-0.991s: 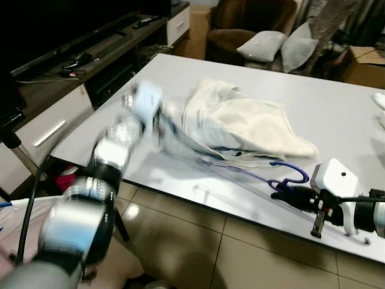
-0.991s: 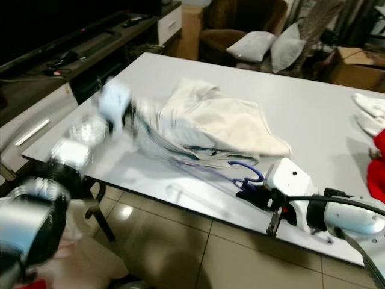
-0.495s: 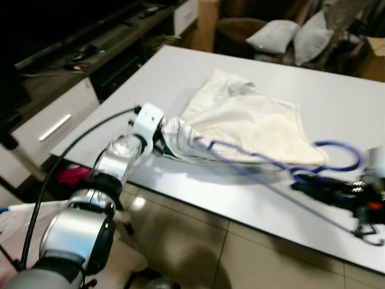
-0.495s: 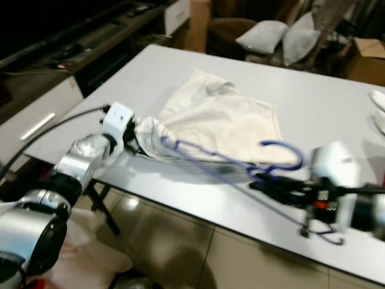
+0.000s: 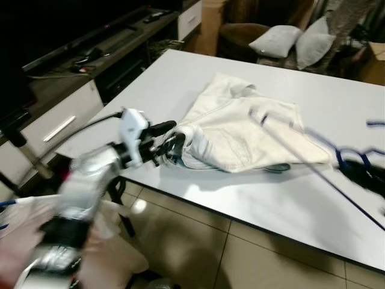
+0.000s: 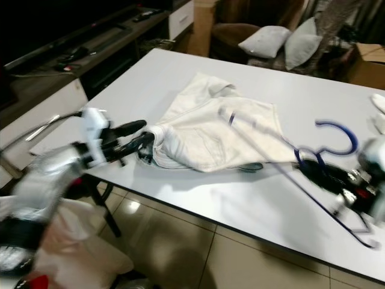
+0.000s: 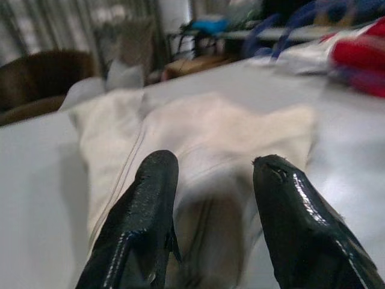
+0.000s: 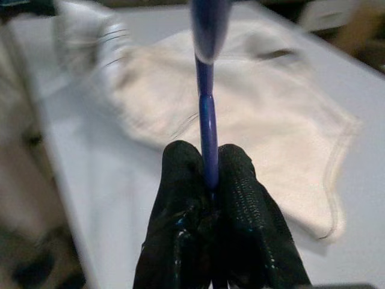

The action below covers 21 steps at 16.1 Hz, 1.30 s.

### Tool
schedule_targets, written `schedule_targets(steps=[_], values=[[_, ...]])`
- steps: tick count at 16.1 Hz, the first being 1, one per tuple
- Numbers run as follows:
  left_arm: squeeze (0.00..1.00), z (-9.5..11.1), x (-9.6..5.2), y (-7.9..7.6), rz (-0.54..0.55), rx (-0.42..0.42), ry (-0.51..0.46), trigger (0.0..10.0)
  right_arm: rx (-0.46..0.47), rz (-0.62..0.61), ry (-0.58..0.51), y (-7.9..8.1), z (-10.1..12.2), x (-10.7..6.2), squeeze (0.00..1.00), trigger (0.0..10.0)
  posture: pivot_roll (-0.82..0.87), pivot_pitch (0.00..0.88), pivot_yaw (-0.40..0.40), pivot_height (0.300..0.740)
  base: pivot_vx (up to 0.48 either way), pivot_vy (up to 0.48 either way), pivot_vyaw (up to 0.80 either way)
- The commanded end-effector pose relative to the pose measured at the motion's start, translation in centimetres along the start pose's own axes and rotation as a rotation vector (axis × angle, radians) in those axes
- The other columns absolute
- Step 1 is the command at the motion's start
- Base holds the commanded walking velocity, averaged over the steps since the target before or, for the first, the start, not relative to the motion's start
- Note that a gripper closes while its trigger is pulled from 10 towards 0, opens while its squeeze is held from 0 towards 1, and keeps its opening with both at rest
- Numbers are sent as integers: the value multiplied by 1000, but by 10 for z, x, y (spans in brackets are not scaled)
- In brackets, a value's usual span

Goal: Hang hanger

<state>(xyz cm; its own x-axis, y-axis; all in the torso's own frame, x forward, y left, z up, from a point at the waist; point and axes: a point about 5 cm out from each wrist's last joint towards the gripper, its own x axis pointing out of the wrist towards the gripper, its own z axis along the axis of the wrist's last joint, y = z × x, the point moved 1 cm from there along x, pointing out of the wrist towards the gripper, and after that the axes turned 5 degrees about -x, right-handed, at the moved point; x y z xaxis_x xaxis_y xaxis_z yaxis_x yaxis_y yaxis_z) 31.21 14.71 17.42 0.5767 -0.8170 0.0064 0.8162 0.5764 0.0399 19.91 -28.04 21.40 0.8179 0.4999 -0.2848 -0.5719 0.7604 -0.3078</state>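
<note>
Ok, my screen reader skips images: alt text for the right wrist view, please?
The right gripper is clamped on a blue hanger that runs up out of the picture. Behind it, blurred, a cream garment lies on a white table.

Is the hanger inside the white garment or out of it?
Out: the blue hanger, pinched in the right gripper, is held in the air above the white garment.

The left arm reaches forward from the lower left over the near left edge of the worktop (image 5: pixel 180 66), blurred along its silver length, and its left hand (image 6: pixel 133 133) hovers at the left end of the white garment with the two black fingers (image 7: pixel 149 223) spread apart. The right hand (image 8: pixel 207 180) sits at the worktop's near right edge, its fingers pressed together, pinching a blue hanger (image 6: pixel 283 153).
</note>
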Motion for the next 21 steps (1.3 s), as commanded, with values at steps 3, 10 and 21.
schedule_targets(steps=[3, 10, 21], values=[[1000, 41, 7, 11, 191, -26, -191, 10000, 60, -167, 16, 6, -7, 29, 0, 10000, 3, 0, 49, 740, 0, 0, 0], [0, 20, 21, -20, 452, -46, -112, 10000, 218, -603, -22, 39, -5, 76, 0, 10000, 12, 20, 39, 740, 0, 0, 0], [0, -20, 21, -37, 595, -91, -2, 10000, 163, -644, -57, 69, 7, 89, 0, 10000, -13, 40, 40, 740, 0, -334, 0]])
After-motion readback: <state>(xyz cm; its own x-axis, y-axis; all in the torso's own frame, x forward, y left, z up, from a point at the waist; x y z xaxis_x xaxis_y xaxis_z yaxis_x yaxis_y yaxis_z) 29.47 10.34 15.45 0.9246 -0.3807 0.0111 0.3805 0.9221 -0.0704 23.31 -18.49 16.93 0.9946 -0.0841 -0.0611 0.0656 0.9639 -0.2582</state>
